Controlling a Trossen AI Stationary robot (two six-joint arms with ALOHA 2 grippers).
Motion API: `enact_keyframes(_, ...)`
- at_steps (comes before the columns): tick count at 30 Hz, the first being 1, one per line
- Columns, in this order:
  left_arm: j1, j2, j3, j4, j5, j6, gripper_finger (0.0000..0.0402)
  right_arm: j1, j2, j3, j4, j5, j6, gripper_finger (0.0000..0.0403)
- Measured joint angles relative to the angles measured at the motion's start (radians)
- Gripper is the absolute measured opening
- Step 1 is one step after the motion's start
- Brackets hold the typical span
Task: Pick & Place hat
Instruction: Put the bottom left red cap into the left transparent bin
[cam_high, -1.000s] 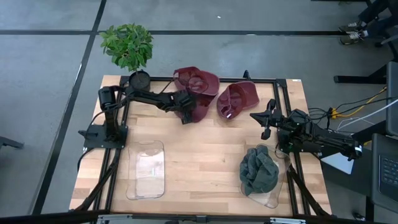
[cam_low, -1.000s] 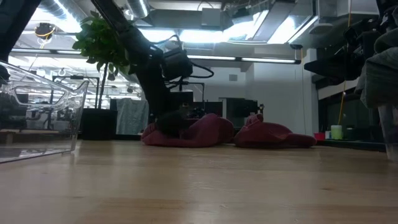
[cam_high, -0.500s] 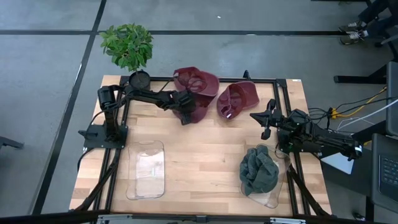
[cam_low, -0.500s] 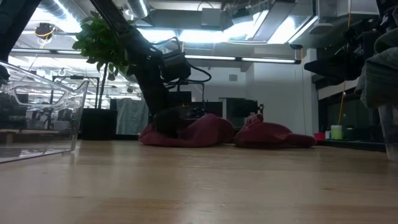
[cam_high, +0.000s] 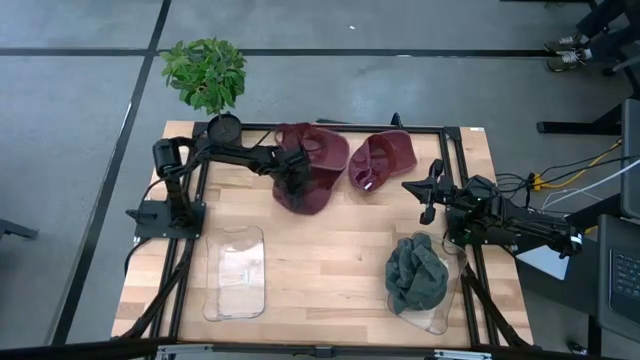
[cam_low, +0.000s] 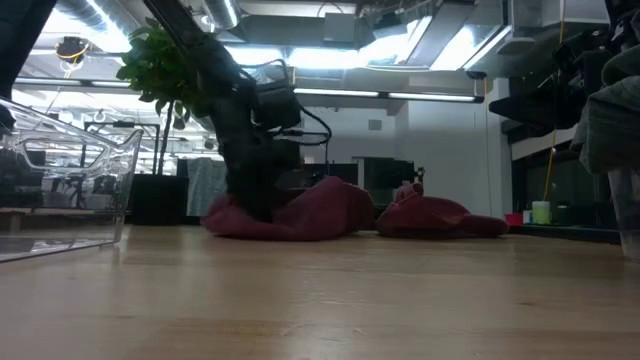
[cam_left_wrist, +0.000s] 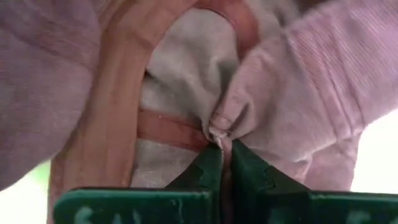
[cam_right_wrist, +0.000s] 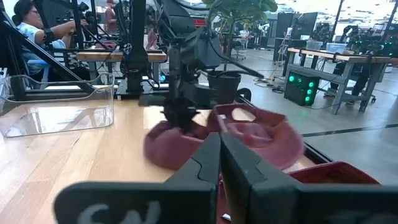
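Note:
A maroon hat (cam_high: 318, 160) lies upside down on the far part of the wooden table (cam_high: 320, 250), its inside facing up. My left gripper (cam_high: 294, 184) has come down on its near left side and is shut on its fabric. The low view shows this hat (cam_low: 300, 212) resting on the table under that arm. A second maroon hat (cam_high: 380, 160) lies to its right, also on the table. My right gripper (cam_high: 425, 195) hovers shut near the table's right edge, holding nothing. A grey-green knitted hat (cam_high: 416, 275) sits in a clear tray (cam_high: 440, 318) at the near right. My left gripper pinches a bunched fold of the maroon hat's fabric (cam_left_wrist: 222, 124) between its two fingers (cam_left_wrist: 202, 174), beside the pale inner band. The fingers slant down from above, coming from the table's left side. The hat still rests on the table.
An empty clear tray (cam_high: 235, 272) lies at the near left. A potted plant (cam_high: 205, 72) stands at the far left corner. A black frame (cam_high: 440, 128) runs around the table. Bare wood lies between the two trays.
My left gripper has shut on the maroon hat's fabric, and its wrist has rolled and tipped. The hat has been drawn a little toward the table's near left; its near part has spread out there and the fabric is bunched at the fingers.

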Motion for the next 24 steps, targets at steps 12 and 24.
enact_keyframes(12, 0.009, -0.151, 0.003, 0.073, 0.284, -0.373, 0.0008, 0.000, 0.000, 0.000, 0.000, 0.000, 0.000, 0.0014)
enact_keyframes(24, 0.009, -0.228, 0.004, 0.354, 0.364, -0.651, 0.0008, 0.000, 0.000, 0.000, 0.000, 0.000, -0.053, 0.0014)
